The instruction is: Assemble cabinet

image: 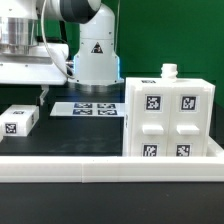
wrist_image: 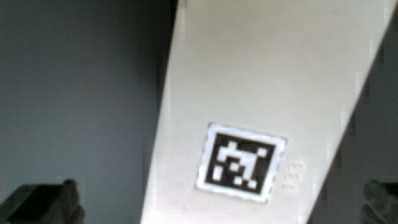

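White plastic fills the gap between the jaws. The gripper point(wrist_image: 210, 203) stands fully open and holds nothing. Its two dark fingertips point(wrist_image: 45, 205) sit on either side of a long flat panel point(wrist_image: 267, 90) without touching it.

The coming move turns on one relation. The panel's long axis runs across the line between the fingertips, so the jaws straddle its narrow width. It is not quite square to them, though: the axis is a little skewed, and the panel lies closer to one fingertip than the other. A small turn and a sideways shift would probably be wanted before closing. A black-and-white tag point(wrist_image: 242, 160) sits near the end of the panel that lies between the fingers.

Around the panel is bare dark table point(wrist_image: 71, 90), flat and matte, with clear room on both long edges for the fingers to come down.

The exterior view shows what is probably this same panel point(image: 20, 118) at its left edge, below the hanging hand. The cabinet body point(image: 170, 115) stands upright well apart on the exterior view's right, its tagged face forward. The marker board point(image: 85, 108) lies flat between the two, farther back. A white rail point(image: 110, 165) bounds the near side.
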